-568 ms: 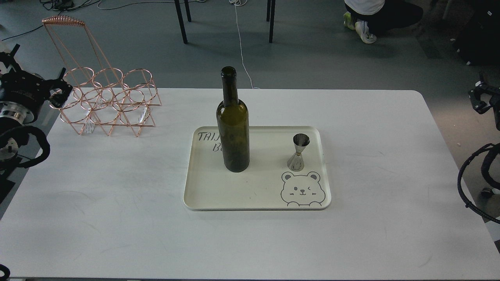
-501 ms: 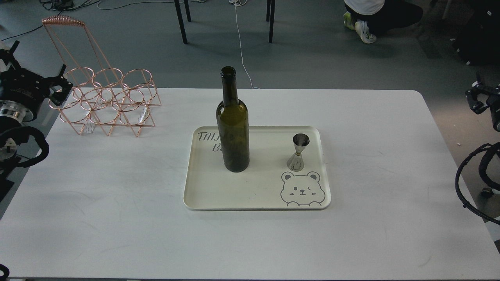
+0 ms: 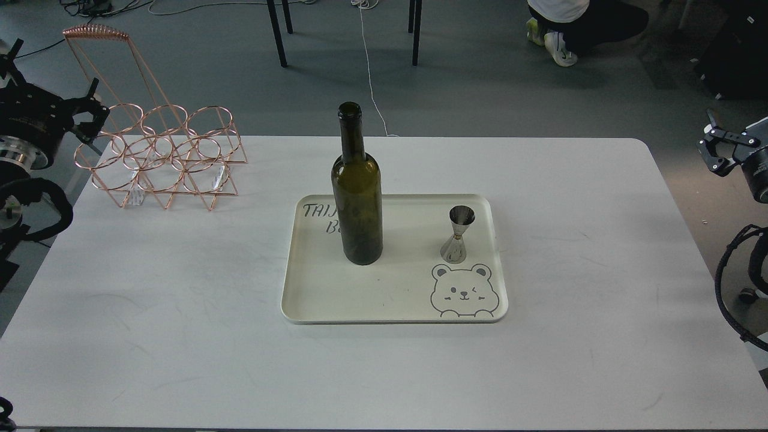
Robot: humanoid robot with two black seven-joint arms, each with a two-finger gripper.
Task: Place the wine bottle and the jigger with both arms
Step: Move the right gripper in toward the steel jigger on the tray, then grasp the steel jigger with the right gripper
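Observation:
The wine bottle point(image 3: 358, 198) stands upright on the left part of a cream tray point(image 3: 336, 300) in the middle of the table. The jigger point(image 3: 458, 234) stands upright on the tray's right part, just above a printed bear face. My left gripper point(image 3: 90, 114) is at the far left edge, beside the copper rack, open and empty. My right gripper point(image 3: 712, 150) is off the table's right edge, open and empty. Both are far from the bottle and the jigger.
A copper wire bottle rack point(image 3: 162, 153) with a tall handle stands at the table's back left corner, close to my left gripper. The white table point(image 3: 180, 336) spans the view. Chair legs point(image 3: 277, 33) and a crouching person point(image 3: 576, 24) are on the floor behind.

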